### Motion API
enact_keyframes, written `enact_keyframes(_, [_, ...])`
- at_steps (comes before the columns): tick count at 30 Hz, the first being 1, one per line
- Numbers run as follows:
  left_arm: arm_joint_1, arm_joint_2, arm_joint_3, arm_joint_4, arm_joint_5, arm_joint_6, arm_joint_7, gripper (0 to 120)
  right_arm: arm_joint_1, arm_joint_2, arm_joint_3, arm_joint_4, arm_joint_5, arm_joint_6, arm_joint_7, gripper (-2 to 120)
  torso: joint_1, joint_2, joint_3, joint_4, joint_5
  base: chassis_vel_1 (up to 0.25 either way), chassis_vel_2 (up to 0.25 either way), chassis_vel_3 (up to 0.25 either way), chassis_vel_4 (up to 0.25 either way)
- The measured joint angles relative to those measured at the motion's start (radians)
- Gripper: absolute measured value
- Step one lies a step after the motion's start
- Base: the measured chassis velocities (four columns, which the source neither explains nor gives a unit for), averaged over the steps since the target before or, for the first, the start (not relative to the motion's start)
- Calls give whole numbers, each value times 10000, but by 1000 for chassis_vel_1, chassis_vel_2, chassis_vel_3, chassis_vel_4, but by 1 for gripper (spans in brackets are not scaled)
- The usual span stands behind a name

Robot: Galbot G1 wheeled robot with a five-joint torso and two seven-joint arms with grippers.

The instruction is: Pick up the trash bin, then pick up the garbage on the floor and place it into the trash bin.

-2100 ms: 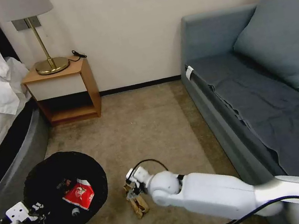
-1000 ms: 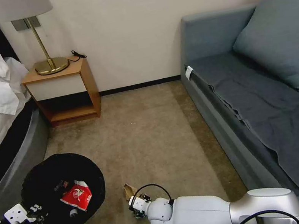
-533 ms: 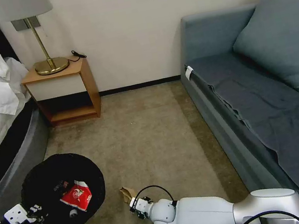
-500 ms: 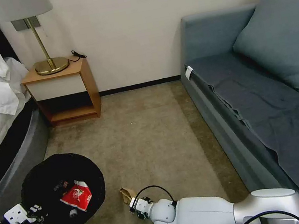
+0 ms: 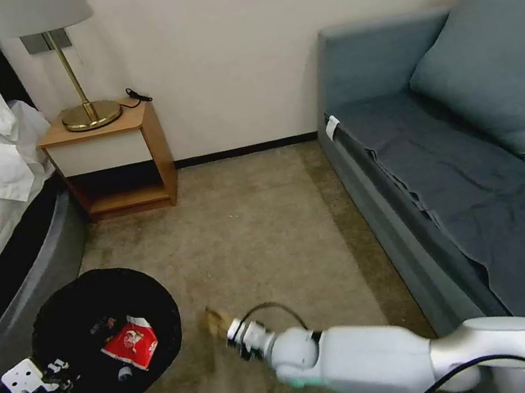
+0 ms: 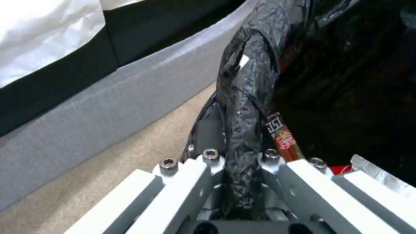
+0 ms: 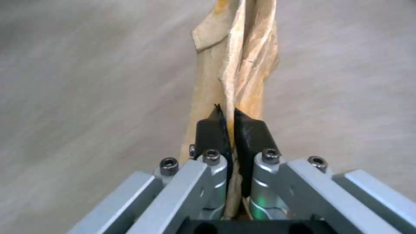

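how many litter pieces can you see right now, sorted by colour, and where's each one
red: 1, the packet in the bin, whose rim the left gripper clamps
tan: 1, the wrapper pinched in the right gripper
pale: 1, a small piece in the bin, too small to identify
dark red-brown: 1, a snack wrapper in the bin
total: 4

- Trash bin [image 5: 62,326]: round, lined with crinkly black bag, on carpet beside the bed; holds a red snack packet [image 5: 130,346].
- Long yellow-brown wrapper [image 7: 236,70]: creased, pinched lengthwise, off the carpet right of the bin.
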Motion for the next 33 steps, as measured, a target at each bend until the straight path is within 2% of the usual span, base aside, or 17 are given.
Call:
enact_keyframes(2, [-21, 9, 92, 52, 9, 0, 0, 2, 79, -624, 897, 762, 87, 1, 135, 2, 0, 0, 0, -4, -3, 0, 0, 0, 0])
enact_keyframes(3, [-21, 9, 92, 52, 9, 0, 0, 2, 79, -624, 897, 762, 87, 1, 135, 2, 0, 0, 0, -4, -3, 0, 0, 0, 0])
enact_keyframes(6, [-55, 8, 265, 123, 61, 1, 2, 2, 113, -953, 1875, 2020, 342, 19, 394, 2, 0, 0, 0, -6, -1, 0, 0, 0, 0])
enact_keyframes(9, [-75, -16, 436, 151, 131, 1, 0, 2, 169, -753, 2219, 3104, 1284, 24, 975, 2, 0, 0, 0, -3, -3, 0, 0, 0, 0])
enact_keyframes(12, [-91, -64, 699, 150, 103, 16, -18, 2, 246, 55, 2239, 4387, 2654, -89, 1825, 2, 0, 1, -1, 2, -5, 0, 0, 0, 0])
enact_keyframes(13, [-91, -64, 699, 150, 103, 16, -18, 2, 246, 55, 2239, 4387, 2654, -89, 1825, 2, 0, 1, -1, 2, -5, 0, 0, 0, 0])
enact_keyframes(17, [-81, -132, 854, 161, 169, 20, -61, 2, 205, 1005, 1576, 4872, 3021, -13, 2363, 2, 0, 2, -1, 2, -5, 0, 0, 0, 0])
enact_keyframes(21, [-82, -173, 888, 156, 186, 30, -67, 2, 145, 1538, 797, 4775, 3038, 44, 2624, 2, 0, 2, -1, 2, -6, 0, 0, 0, 0])
enact_keyframes(32, [-153, -234, 886, 121, 186, 76, -70, 2, -174, 2093, -1046, 4291, 2508, 50, 2918, 2, 0, 2, -1, 1, -5, 0, 0, 0, 0])
enact_keyframes(33, [-159, -240, 888, 121, 188, 80, -70, 2, -189, 2135, -1078, 4227, 2459, 31, 2926, 6, 0, 2, -1, 1, -4, 0, 0, 0, 0])
